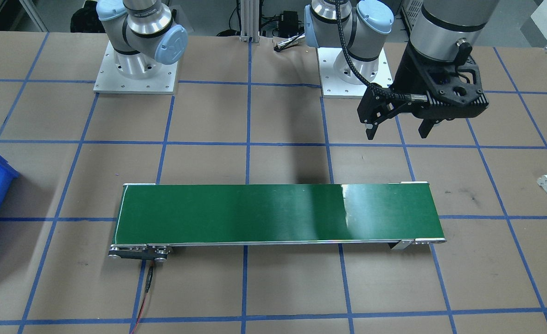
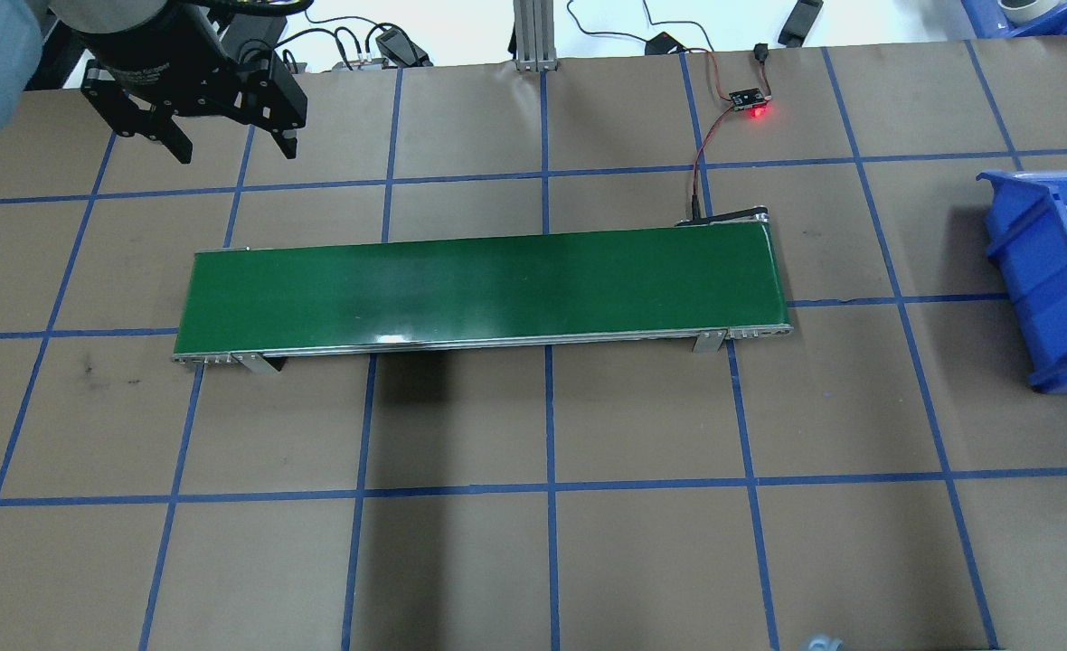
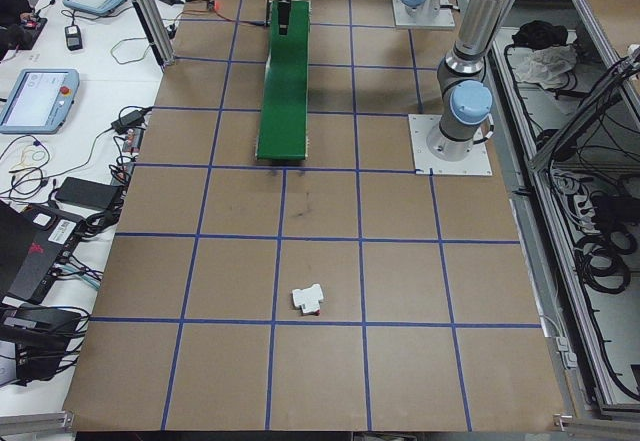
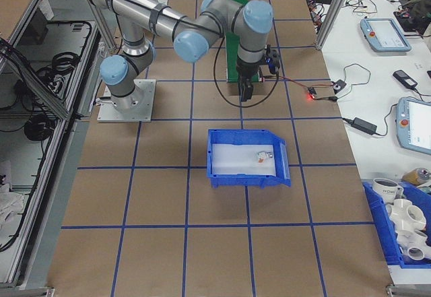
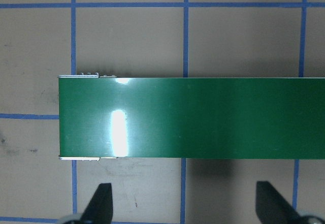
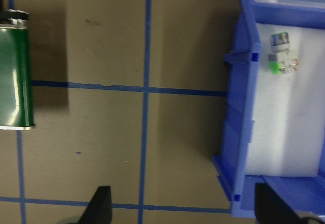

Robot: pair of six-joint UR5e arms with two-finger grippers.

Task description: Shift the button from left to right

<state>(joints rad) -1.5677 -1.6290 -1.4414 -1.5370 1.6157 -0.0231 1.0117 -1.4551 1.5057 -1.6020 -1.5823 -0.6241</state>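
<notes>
Resting: the button (image 6: 280, 61) is seen inside the blue bin (image 6: 244, 132), upper right of the right wrist view.
Left gripper (image 1: 398, 127): fingers held apart, nothing between them, upper right of the front view.
Right gripper (image 6: 183, 203): fingers spread wide, nothing gripped.
Belt (image 2: 479, 289): bare, mid-frame overhead.
Bracket (image 3: 308, 299): lies alone, lower centre of the left view.

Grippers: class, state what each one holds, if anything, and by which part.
Nothing. The left gripper and right gripper are open and empty; the button lies in the bin.
</notes>
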